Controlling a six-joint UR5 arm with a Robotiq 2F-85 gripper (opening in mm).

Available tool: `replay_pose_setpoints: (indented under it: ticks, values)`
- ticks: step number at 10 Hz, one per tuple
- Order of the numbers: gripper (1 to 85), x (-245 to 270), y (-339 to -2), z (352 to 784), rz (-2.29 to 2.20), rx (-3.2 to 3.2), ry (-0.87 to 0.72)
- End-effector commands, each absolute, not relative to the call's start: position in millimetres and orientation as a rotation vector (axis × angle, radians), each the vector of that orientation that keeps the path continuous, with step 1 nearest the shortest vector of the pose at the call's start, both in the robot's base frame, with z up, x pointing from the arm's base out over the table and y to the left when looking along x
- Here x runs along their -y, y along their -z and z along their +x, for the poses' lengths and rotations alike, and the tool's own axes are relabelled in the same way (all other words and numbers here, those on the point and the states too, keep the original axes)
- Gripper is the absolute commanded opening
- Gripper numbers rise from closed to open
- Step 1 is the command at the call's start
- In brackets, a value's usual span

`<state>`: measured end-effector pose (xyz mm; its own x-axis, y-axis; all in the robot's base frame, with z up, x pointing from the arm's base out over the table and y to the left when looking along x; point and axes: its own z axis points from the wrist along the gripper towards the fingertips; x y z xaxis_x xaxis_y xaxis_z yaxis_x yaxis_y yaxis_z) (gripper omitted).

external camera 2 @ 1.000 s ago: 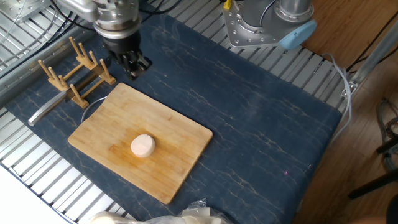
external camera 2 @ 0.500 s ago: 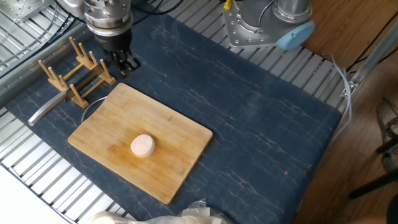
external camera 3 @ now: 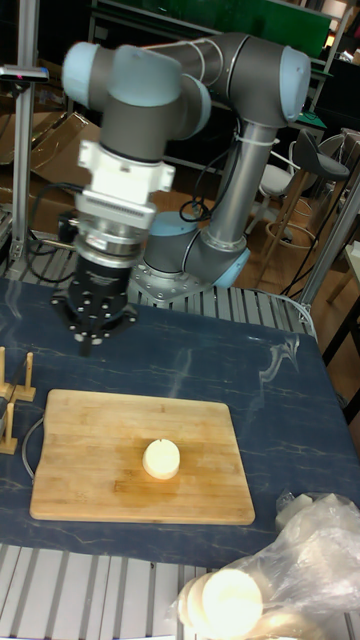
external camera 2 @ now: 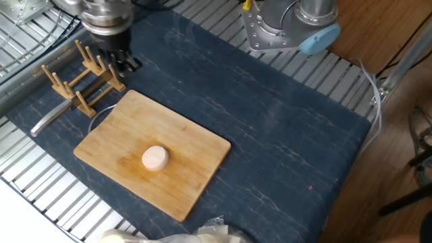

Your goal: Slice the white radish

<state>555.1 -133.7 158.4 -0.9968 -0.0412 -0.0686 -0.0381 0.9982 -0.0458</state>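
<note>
The white radish (external camera 2: 154, 158) is a small cream round puck lying near the middle of the wooden cutting board (external camera 2: 189, 145); the tall fixed view shows the radish (external camera 3: 161, 458) on the board (external camera 3: 80, 470) too. My gripper (external camera 2: 121, 62) hangs above the dark mat at the far left, beside the wooden rack (external camera 2: 81, 77) and well away from the radish. Its fingers are closed and hold nothing. In the tall fixed view the gripper (external camera 3: 88, 342) points down over the mat behind the board's left end.
A grey metal handle (external camera 2: 48, 120) lies by the rack at the mat's left edge. Crumpled plastic wrap (external camera 3: 300, 555) with pale round pieces sits at the front edge. The arm's base (external camera 2: 290, 27) stands at the back. Metal grating surrounds the mat.
The gripper has moved left and slightly back, from near the board's far corner towards the wooden rack. The radish and the board have not moved.
</note>
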Motion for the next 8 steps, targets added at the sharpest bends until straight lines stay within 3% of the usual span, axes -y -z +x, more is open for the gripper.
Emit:
replay_pose_setpoints:
  ticks: [1, 4, 5, 7, 8]
  values:
    - [7.3, 175, -152, 569, -0.231, -3.059, 0.038]
    - [12.7, 179, -144, 565, -0.209, -3.072, -0.016]
    - [9.7, 195, -144, 560, -0.117, -3.098, 0.075]
    - [10.3, 198, -145, 557, 0.033, -3.107, 0.091]
    - [19.0, 198, -145, 556, 0.028, -3.112, 0.089]
